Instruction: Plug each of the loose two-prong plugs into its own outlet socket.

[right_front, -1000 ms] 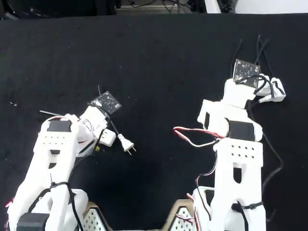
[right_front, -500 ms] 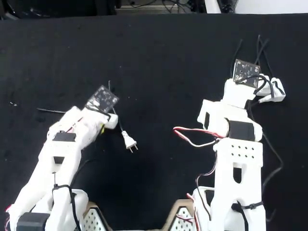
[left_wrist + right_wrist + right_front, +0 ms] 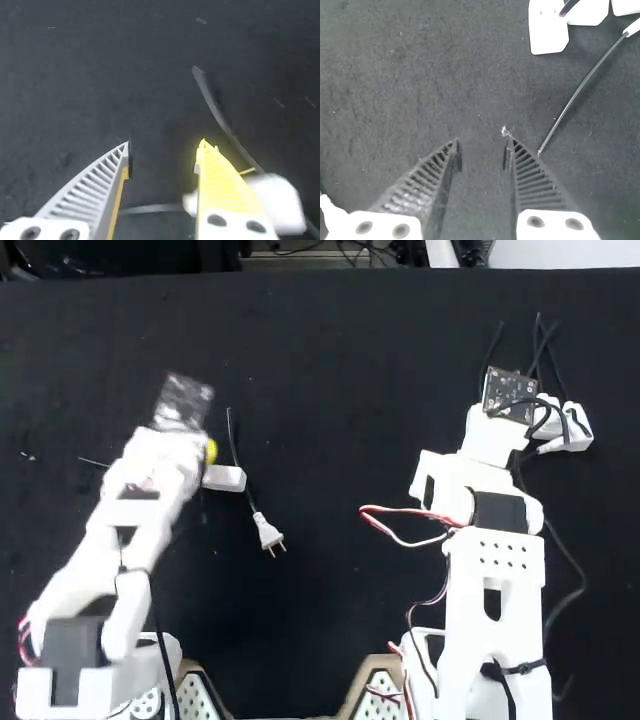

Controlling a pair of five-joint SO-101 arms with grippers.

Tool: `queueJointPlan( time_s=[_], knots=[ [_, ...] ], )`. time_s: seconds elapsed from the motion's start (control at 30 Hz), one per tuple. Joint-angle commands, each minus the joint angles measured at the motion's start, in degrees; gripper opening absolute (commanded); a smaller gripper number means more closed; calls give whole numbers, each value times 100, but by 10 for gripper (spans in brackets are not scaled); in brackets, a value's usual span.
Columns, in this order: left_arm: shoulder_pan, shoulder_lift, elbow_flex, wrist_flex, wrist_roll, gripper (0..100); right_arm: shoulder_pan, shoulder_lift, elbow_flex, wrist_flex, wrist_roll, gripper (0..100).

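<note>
Plug (image 3: 268, 537) lay loose on the bench (image 3: 330, 370) at about five o'clock from my left claw (image 3: 162, 145), prongs pointing toward five, far closer to it than to my right claw (image 3: 481, 142), both claws part open and empty.

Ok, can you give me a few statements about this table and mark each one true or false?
1. The white two-prong plug lies loose on the black cloth-covered table. True.
2. The left gripper is shut on that plug. False: it is open and holds nothing.
3. One finger of the left gripper is yellow. True.
4. The right gripper is shut. False: it is open.
</note>
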Motion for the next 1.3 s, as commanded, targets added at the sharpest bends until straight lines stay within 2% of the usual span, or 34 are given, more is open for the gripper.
queueJointPlan(
  time_s=[0.0, 0.13, 0.2, 0.27, 0.37, 0.5, 0.6, 0.67, 0.9, 1.03, 1.17, 1.27],
  knots=[
    [-637, 378, -1473, 738, 607, 214, 35, -207, -13, -132, -9, 148],
    [-1086, 132, -2299, 2690, 563, 216, 26, -207, -13, -176, -9, 148],
    [-1068, -26, -2510, 3815, 9, 216, 26, -189, -4, -273, -9, 148],
    [-884, -132, -2510, 4677, -862, 214, 26, -180, -4, -334, -9, 148],
    [-611, -193, -2264, 5424, -1697, 213, 26, -180, -4, -334, -9, 148],
    [-127, -193, -1930, 5837, -1855, 213, 26, -180, -4, -334, -9, 148],
    [286, -193, -1719, 5802, -1837, 213, 26, -180, -4, -325, -9, 148],
    [382, -193, -1657, 5371, -1714, 213, 26, -180, -4, -325, -9, 148],
    [295, -123, -1657, 3464, -730, 216, 26, -180, 4, -316, -9, 148],
    [295, -18, -1657, 2884, -589, 216, 9, -171, 4, -308, -35, 148],
    [251, 659, -1736, 2242, -580, 213, -211, -189, 57, -308, -9, 148],
    [4, 1029, -1930, 2145, -545, 213, -387, -207, 145, -325, 0, 148]
  ],
)
